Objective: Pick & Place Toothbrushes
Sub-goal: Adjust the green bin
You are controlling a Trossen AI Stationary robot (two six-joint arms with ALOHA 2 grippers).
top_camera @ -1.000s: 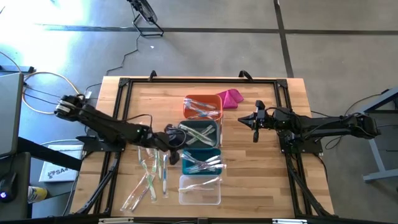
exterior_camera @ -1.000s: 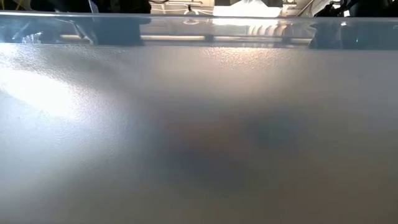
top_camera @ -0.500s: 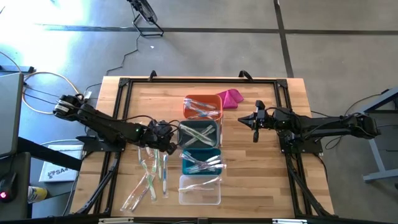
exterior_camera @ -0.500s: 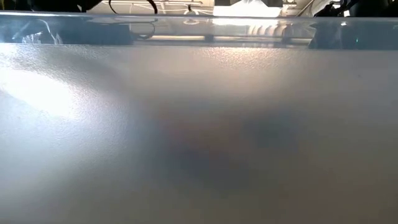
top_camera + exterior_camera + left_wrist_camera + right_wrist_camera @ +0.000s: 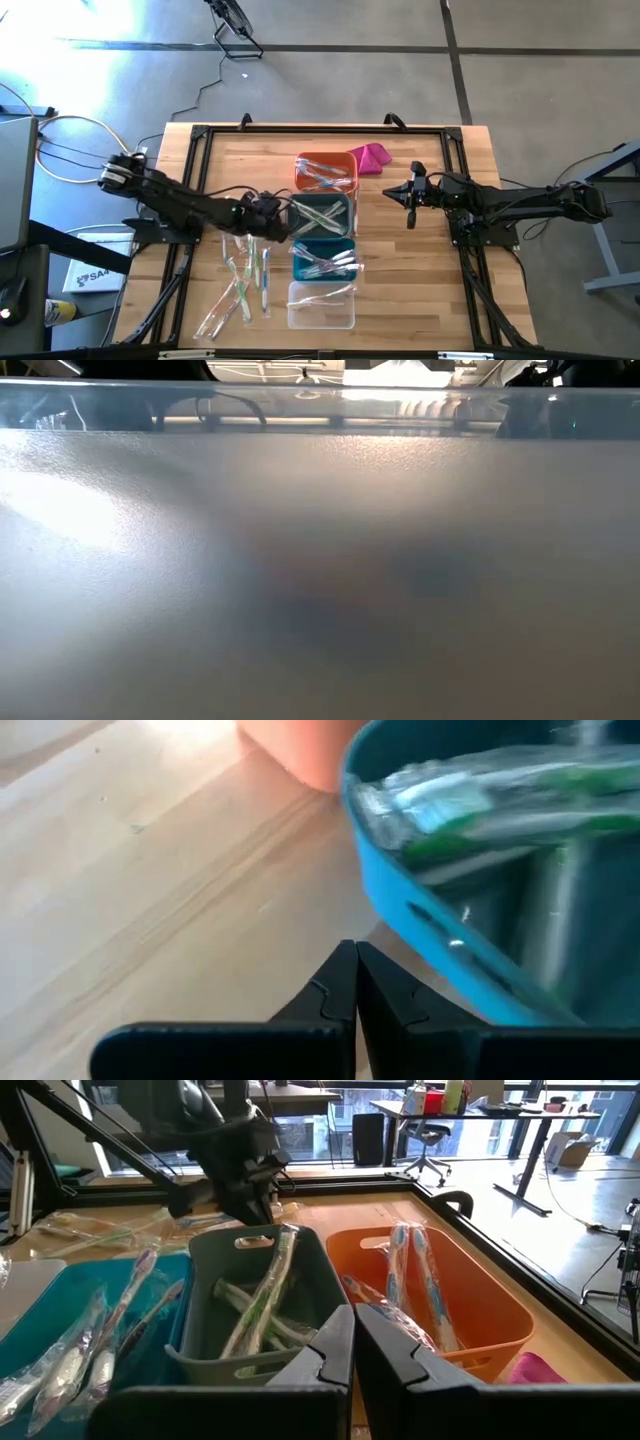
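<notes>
Overhead, the dark left gripper (image 5: 284, 232) sits low at the left wall of the grey rectangular plastic bin (image 5: 347, 217), its two fingers (image 5: 340, 982) pressed together with nothing between them. Several green-tinted toothbrushes in clear glossy wrappers (image 5: 322, 215) lie crossed inside that bin, just beside the clenched claw but not in it. More wrapped toothbrushes, pale green, pink and white (image 5: 240, 283), lie scattered loose on the light butcher-block wooden table (image 5: 420, 285), near the gripper on the side toward the table's front edge.

Four bins stand touching in a row down the table's middle: an orange plastic bin (image 5: 303, 163) at the far end holding blue-and-white wrapped brushes (image 5: 418, 1285), then the grey one, then a teal plastic bin (image 5: 299, 266) with pale wrapped brushes (image 5: 330, 263), and a clear plastic bin (image 5: 320, 318) nearest the front, with one wrapped brush across it. A crumpled magenta cloth lump (image 5: 372, 157) rests just beside the orange bin's far corner.

Meanwhile the dark right gripper (image 5: 409, 218) waits over bare wood to the right of the bins, well apart from them, its fingers (image 5: 330, 1348) closed and empty.

Beyond the table lies grey concrete floor (image 5: 400, 60) with cables trailing at left; the right wrist view shows desks and an office chair (image 5: 428, 1142). A frosted, translucent surface fills nearly the whole low view.
</notes>
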